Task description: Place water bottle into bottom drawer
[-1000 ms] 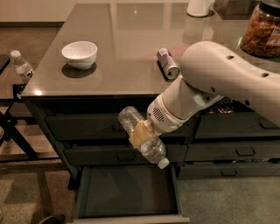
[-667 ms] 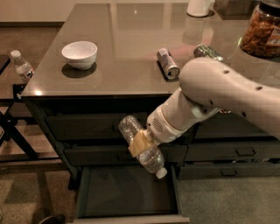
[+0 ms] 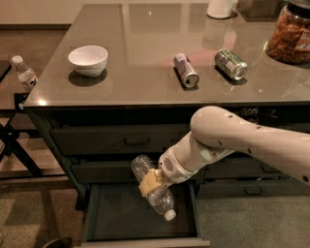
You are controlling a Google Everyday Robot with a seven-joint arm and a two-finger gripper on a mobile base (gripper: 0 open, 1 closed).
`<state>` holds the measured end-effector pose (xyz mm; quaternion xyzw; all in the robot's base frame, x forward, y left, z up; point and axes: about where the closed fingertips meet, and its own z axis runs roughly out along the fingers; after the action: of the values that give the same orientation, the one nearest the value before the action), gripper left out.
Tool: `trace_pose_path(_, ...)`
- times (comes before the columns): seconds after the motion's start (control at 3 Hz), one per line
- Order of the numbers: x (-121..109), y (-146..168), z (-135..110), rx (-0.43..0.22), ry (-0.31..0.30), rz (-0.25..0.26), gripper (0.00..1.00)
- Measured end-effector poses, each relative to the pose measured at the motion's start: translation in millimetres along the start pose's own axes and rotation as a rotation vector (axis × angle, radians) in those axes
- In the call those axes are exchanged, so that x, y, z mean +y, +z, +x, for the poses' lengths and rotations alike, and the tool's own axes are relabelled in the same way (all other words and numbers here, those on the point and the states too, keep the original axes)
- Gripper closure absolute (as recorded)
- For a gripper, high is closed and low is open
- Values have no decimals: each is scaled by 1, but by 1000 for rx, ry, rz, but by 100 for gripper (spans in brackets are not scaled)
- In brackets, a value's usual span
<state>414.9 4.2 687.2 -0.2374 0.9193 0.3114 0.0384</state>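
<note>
The water bottle (image 3: 154,191) is clear, ribbed, with a white cap pointing down and to the right. My gripper (image 3: 151,182) is shut on its middle with tan pads and holds it tilted just above the open bottom drawer (image 3: 126,220). The drawer is pulled out at the lower left of the cabinet, dark grey-green with a flat inside that holds nothing. My white arm reaches in from the right, in front of the cabinet.
On the counter (image 3: 145,43) stand a white bowl (image 3: 88,59), two cans lying down (image 3: 186,70) (image 3: 231,63), a snack jar (image 3: 290,31) and a white container (image 3: 220,7). A labelled bottle (image 3: 23,72) stands on a folding stand at left. The two upper left drawers are shut.
My arm has lowered and moved left with the bottle, bringing it from the middle drawer's height down over the open bottom drawer. A second can has come into view.
</note>
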Motion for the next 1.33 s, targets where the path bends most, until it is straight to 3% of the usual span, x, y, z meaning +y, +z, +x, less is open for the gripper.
trace_pose_path(0.33, 0, 0, 0, 0, 0, 0, 100)
trace_pose_path(0.67, -10, 21, 8, 16, 32, -31, 100)
trace_pose_path(1.33, -76, 101, 28, 13, 209, -88, 100)
